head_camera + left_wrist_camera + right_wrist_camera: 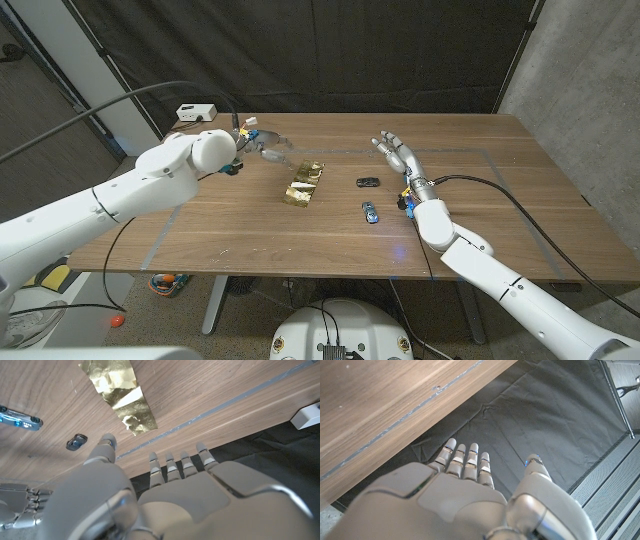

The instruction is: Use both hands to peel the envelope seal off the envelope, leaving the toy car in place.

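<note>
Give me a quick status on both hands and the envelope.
Left hand open, above table behind gold envelope. Right hand open, apart from it. Dark toy car and blue toy car right of envelope, not blocking.

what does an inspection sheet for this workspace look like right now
surface: wooden table, grey tape lines on it
job's things: gold envelope mid-table; black car and blue car beside it, apart
clutter: white box at the far left edge
hands: left hand and right hand both hold nothing, fingers apart
cables: black cables along both arms
surroundings: dark curtain behind the table
</note>
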Controlling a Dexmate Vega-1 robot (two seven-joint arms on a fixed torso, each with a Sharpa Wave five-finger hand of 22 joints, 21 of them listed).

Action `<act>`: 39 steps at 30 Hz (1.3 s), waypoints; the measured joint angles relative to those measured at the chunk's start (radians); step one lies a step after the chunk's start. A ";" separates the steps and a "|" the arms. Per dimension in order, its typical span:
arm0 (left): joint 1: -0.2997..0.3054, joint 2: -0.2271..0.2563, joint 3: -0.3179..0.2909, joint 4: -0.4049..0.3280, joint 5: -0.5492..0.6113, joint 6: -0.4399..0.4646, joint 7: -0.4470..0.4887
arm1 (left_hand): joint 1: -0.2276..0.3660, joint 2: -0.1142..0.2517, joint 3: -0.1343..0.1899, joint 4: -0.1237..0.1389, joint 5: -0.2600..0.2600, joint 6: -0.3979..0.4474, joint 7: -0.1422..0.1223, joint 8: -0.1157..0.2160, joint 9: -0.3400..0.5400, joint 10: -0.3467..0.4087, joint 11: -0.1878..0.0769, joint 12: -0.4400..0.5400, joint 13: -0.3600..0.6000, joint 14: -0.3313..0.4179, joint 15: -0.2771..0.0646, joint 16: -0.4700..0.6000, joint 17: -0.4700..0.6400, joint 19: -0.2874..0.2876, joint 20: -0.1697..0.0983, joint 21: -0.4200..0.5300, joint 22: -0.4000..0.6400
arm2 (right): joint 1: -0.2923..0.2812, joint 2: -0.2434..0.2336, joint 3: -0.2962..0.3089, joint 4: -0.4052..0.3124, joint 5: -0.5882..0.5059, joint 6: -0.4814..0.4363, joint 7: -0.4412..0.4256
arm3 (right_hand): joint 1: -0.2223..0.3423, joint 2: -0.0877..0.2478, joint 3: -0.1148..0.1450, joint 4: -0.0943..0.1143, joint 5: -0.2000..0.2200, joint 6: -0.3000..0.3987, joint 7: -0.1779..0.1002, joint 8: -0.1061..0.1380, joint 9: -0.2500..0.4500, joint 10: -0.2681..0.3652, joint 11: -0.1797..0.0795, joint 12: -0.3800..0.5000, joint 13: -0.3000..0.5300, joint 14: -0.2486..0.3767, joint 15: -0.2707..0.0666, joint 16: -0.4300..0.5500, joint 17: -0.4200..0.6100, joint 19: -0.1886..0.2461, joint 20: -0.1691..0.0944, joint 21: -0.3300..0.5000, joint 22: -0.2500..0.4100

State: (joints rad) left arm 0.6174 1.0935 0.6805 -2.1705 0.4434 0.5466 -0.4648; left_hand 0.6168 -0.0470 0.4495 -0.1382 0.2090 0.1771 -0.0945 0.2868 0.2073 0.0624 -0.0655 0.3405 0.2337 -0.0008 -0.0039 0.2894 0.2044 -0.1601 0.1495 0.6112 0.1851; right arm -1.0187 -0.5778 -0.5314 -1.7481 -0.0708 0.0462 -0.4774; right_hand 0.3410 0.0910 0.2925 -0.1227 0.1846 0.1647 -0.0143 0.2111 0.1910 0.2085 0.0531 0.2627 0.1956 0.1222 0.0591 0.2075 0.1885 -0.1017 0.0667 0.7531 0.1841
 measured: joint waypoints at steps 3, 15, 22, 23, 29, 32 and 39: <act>-0.010 -0.006 0.007 0.007 0.027 -0.010 -0.037 | 0.010 -0.001 -0.002 -0.002 0.000 0.000 0.000 0.000 0.000 0.023 -0.009 0.001 -0.002 0.017 -0.017 0.000 -0.005 0.021 -0.015 0.007 0.000 | -0.005 0.002 0.000 -0.006 -0.003 -0.004 -0.005 | 0.000 0.000 0.000 0.000 0.000 0.000 0.000 0.000 0.000 0.000 0.000 0.000 0.000 0.000 0.000 0.000 0.000 0.003 0.003 -0.003 0.000; -0.046 -0.045 0.043 0.043 0.155 -0.057 -0.169 | 0.052 -0.025 -0.011 -0.011 0.000 0.029 0.004 0.000 0.000 0.068 -0.038 0.004 -0.006 0.039 -0.021 0.008 -0.009 0.051 -0.019 0.007 -0.004 | -0.018 0.011 0.001 -0.014 -0.012 -0.006 -0.021 | -0.008 0.008 0.000 0.000 0.000 0.003 -0.003 0.000 0.000 0.007 0.007 0.000 0.000 0.010 0.001 0.000 0.000 0.003 0.003 -0.003 0.000; -0.054 -0.070 0.053 0.066 0.209 -0.090 -0.218 | 0.070 -0.036 -0.015 -0.015 0.008 0.034 0.002 0.000 0.000 0.090 -0.060 0.004 -0.011 0.046 -0.028 0.003 -0.009 0.057 -0.024 0.007 -0.004 | -0.022 0.015 0.002 -0.014 -0.012 -0.002 -0.024 | -0.008 0.008 0.004 0.004 0.000 0.003 -0.003 0.000 0.000 0.011 0.010 0.000 0.000 0.013 0.005 0.000 0.000 0.003 0.003 -0.003 0.000; -0.055 -0.077 0.055 0.072 0.221 -0.097 -0.227 | 0.070 -0.036 -0.015 -0.015 0.008 0.034 0.002 0.000 0.000 0.090 -0.060 0.004 -0.011 0.046 -0.028 0.003 -0.009 0.057 -0.024 0.007 -0.004 | -0.022 0.016 0.002 -0.013 -0.012 -0.001 -0.025 | -0.008 0.008 0.004 0.004 0.000 0.006 -0.001 0.000 0.000 0.014 0.007 0.000 0.000 0.015 0.004 0.000 0.000 0.003 0.003 -0.003 0.000; -0.055 -0.099 0.062 0.091 0.261 -0.121 -0.251 | 0.078 -0.043 -0.015 -0.015 0.012 0.034 0.002 0.000 0.000 0.090 -0.060 0.004 -0.011 0.046 -0.028 -0.001 -0.009 0.062 -0.019 0.003 -0.004 | -0.025 0.018 0.003 -0.006 -0.011 0.006 -0.028 | -0.008 0.008 0.004 0.004 0.000 0.014 -0.003 0.000 0.000 0.014 0.007 0.000 0.000 0.014 0.004 0.000 0.000 0.010 0.010 -0.003 0.000; -0.052 -0.110 0.066 0.101 0.285 -0.132 -0.258 | 0.078 -0.043 -0.015 -0.015 0.016 0.033 0.003 -0.008 0.000 0.094 -0.056 0.004 -0.011 0.046 -0.028 -0.001 -0.009 0.062 -0.019 0.002 -0.004 | -0.026 0.020 0.005 -0.001 -0.008 0.010 -0.029 | -0.008 0.008 0.004 0.004 -0.004 0.014 -0.003 0.000 0.000 0.018 0.007 0.000 0.000 0.018 0.007 0.000 0.000 0.010 0.010 -0.003 0.000; -0.032 -0.131 0.068 0.122 0.321 -0.153 -0.259 | 0.082 -0.047 -0.020 -0.019 0.016 0.030 0.006 -0.008 0.000 0.095 -0.054 0.004 -0.011 0.051 -0.034 -0.001 -0.009 0.067 -0.025 0.000 -0.004 | -0.028 0.024 0.007 0.014 -0.001 0.022 -0.030 | -0.012 0.012 0.004 0.004 -0.004 0.014 -0.003 0.000 0.000 0.023 0.012 0.000 0.000 0.018 0.007 0.000 0.000 0.010 0.010 -0.010 0.000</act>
State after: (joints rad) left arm 0.5859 0.9622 0.7488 -2.0482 0.7648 0.3935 -0.7238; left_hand 0.6985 -0.0944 0.4296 -0.1569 0.2245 0.2070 -0.0887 0.2786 0.2073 0.1574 -0.1196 0.3445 0.2228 0.0505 -0.0375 0.2882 0.1952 -0.0928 0.1248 0.6110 0.1813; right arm -1.0462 -0.5540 -0.5244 -1.7345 -0.0714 0.0683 -0.5076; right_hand 0.3290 0.1033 0.2968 -0.1184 0.1806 0.1788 -0.0175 0.2111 0.1910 0.2318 0.0655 0.2625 0.1957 0.1402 0.0661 0.2075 0.1884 -0.0916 0.0768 0.7427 0.1839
